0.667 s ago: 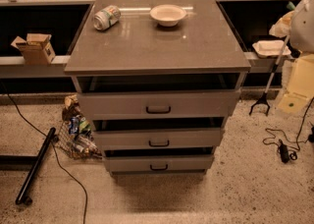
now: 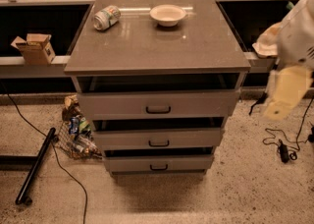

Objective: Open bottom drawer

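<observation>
Bottom drawer (image 2: 186,163), a slim grey front with a black loop handle, sits lowest in the grey cabinet (image 2: 147,46). The cream gripper (image 2: 286,94) hangs off to the right; whether it is open I cannot tell. It could hook the middle drawer's handle (image 2: 158,143) instead.

The arm (image 2: 300,34) enters at the right edge of the view, its white upper section high and angled downward. Below it hangs a pale yellowish, blurred part, probably the gripper (image 2: 283,95), at mid-height, tilted down-left.

Bottom drawer (image 2: 181,163) grey, lowest; gripper (image 2: 283,95) far right.
</observation>
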{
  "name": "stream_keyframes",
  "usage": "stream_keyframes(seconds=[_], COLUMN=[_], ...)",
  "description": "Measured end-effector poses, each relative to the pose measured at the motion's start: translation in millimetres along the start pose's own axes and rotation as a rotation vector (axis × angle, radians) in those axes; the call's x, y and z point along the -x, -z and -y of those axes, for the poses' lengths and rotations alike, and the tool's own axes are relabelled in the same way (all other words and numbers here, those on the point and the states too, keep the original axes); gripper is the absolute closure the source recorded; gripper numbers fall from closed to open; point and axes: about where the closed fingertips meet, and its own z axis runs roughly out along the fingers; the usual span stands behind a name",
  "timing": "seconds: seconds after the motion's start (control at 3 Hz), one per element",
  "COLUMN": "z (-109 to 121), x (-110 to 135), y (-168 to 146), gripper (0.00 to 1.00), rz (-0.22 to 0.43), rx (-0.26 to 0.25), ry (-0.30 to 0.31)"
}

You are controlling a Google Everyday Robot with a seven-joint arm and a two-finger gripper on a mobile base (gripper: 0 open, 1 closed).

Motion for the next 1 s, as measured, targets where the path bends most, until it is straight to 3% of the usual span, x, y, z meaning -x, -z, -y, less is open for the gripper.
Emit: stream_keyframes(seconds=[0.67, 1.0], z=[-13.4, -14.0], x=[43.5, 43.5], y=[-153.8, -157.8], gripper=[0.0, 0.0], rz=[0.222, 0.222], rx=[0.135, 0.143], ry=[0.056, 0.062])
